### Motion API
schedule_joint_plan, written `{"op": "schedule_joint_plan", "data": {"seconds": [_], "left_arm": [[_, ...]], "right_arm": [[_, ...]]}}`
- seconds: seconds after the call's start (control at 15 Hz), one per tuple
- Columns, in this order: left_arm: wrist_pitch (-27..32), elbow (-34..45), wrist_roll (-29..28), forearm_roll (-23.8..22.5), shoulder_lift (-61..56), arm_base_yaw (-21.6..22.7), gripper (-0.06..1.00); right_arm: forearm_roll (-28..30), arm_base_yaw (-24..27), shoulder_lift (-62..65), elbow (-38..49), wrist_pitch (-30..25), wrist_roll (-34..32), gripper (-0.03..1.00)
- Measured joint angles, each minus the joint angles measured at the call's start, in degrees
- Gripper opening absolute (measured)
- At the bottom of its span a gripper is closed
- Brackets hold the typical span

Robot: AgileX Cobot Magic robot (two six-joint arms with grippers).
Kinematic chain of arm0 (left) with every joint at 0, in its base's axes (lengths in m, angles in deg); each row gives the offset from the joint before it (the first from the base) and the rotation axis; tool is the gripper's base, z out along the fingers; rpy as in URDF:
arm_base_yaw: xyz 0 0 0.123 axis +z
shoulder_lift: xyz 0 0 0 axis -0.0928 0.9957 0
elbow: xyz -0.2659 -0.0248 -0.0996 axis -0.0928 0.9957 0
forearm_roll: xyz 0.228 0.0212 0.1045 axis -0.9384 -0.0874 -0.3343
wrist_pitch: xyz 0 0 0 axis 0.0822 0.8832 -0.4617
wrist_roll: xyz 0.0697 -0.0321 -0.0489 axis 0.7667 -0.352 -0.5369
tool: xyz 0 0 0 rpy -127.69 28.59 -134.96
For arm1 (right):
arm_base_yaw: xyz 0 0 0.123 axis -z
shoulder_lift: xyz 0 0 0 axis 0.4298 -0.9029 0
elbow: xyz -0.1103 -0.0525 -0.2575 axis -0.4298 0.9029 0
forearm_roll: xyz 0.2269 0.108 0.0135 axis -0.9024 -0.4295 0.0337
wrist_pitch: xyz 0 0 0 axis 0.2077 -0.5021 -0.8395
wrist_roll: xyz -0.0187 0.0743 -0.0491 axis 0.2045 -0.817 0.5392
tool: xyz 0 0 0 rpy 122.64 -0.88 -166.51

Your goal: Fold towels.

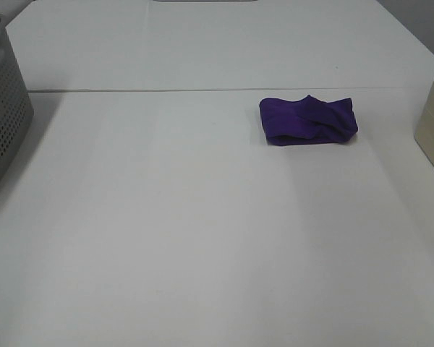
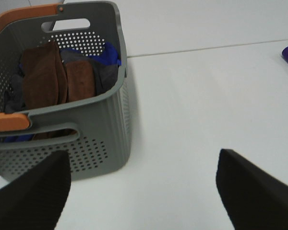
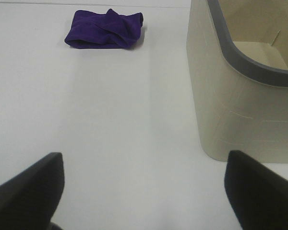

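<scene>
Soft purple towel (image 1: pixel 308 121) lies bunched, roughly folded, oblong.

One purple towel (image 1: pixel 308 121), one grey basket (image 2: pixel 110 124), one beige bin (image 3: pixel 230 96), two pincers.

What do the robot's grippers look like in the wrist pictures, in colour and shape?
Only the fingers show. The left gripper has two matt black fingers with broad, wedge-like, rounded ends. The right gripper has the same black, wedge-shaped fingers. No cables, markings or arm links are visible, and the high view shows neither arm.
</scene>
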Motion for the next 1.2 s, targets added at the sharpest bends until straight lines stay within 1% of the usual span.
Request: {"op": "schedule_joint_plan", "data": {"seconds": [0.13, 0.2, 0.33, 0.6, 0.67, 0.73, 0.8, 1.0, 1.2], "left_arm": [[8.1, -0.5, 0.0, -0.3, -1.1, 0.0, 0.77], [8.7, -0.5, 0.0, -0.3, -1.7, 0.0, 0.77], [9.1, -0.2, 0.0, -0.3, -4.3, 0.0, 0.77], [9.3, 0.2, 0.6, 0.5, -4.5, 0.0, 0.77], [9.2, 0.2, 2.4, 1.7, -4.5, 0.0, 0.77], [9.2, 0.2, 5.4, 4.1, -4.5, 0.0, 0.77], [9.1, 0.2, 6.2, 4.8, -4.5, 0.0, 0.77], [9.1, 0.2, 6.9, 7.5, -4.5, 0.0, 0.76], [9.1, 0.2, 6.9, 11.3, -4.5, 0.0, 0.76]], "right_arm": [[0.0, 0.0, 0.0, 0.5, 0.5, 0.0, 0.87], [0.0, 0.0, 0.0, 0.5, 0.5, 0.0, 0.87], [0.0, 0.0, 0.0, 0.5, 0.7, 0.0, 0.87], [-0.1, 0.0, 0.0, 0.5, 0.7, 0.0, 0.87], [-0.1, 0.0, 0.0, 0.5, 0.7, 0.0, 0.87], [-0.1, 0.0, 0.0, 0.5, 0.7, 0.0, 0.87], [-0.1, 0.0, 0.0, 0.5, 0.7, 0.0, 0.87], [-0.1, 0.0, 0.0, 0.5, 0.7, 0.0, 0.87], [-0.1, 0.0, 0.0, 0.5, 0.7, 0.0, 0.87]]}}
